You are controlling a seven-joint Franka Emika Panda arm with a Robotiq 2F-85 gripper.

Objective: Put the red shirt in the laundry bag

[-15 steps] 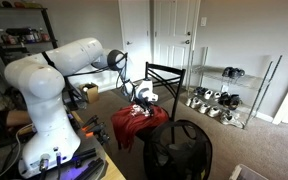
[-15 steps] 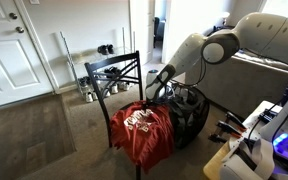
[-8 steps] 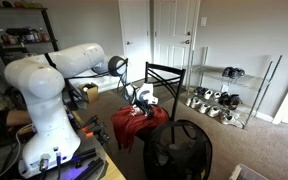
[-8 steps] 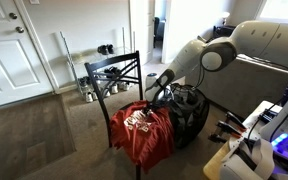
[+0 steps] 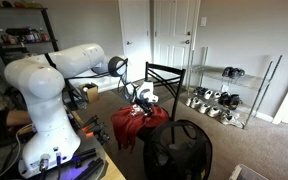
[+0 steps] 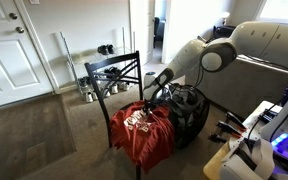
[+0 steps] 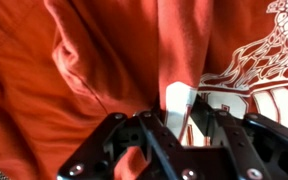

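One red printed cotton shirt (image 6: 142, 135) drapes over one black metal chair (image 6: 112, 68). One black mesh laundry bag (image 6: 192, 112) stands just beside it. The gripper (image 7: 184, 108) is closing on a fold of the shirt.

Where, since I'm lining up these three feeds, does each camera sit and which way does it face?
In an exterior view: sits beside the robot's base, faces the white doors and shoe rack; the arm shows from base to hand.
In an exterior view: sits high near the robot's table, faces the chair; the arm enters from the right edge.
Wrist view: sits above the hand, looks onto the red shirt; only the fingers show.
Shared: both exterior views show the shirt on the chair, with the laundry bag beside it.
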